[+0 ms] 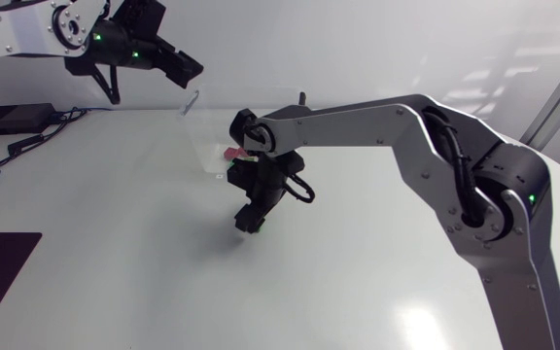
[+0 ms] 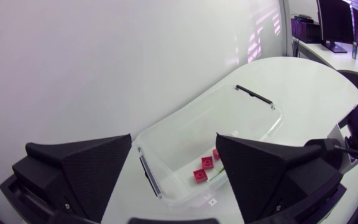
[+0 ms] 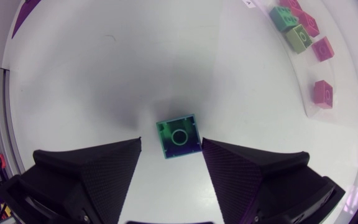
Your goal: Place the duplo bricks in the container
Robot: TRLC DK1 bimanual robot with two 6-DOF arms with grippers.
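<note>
Spread wide, the right pincer (image 3: 171,146) hangs over a teal duplo brick (image 3: 179,135) on the desk (image 3: 104,74), seemingly lined up to pinch it. The left pincer (image 2: 174,137), likewise spread, hovers with the container (image 2: 253,93) ahead of it.

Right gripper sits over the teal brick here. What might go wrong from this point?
1. The teal brick lies slightly turned and nearer one finger of the open right gripper. Closing may spin or nudge it instead of clamping it.
2. The left gripper hangs open short of the container, so a delivery there might collide with it.
</note>
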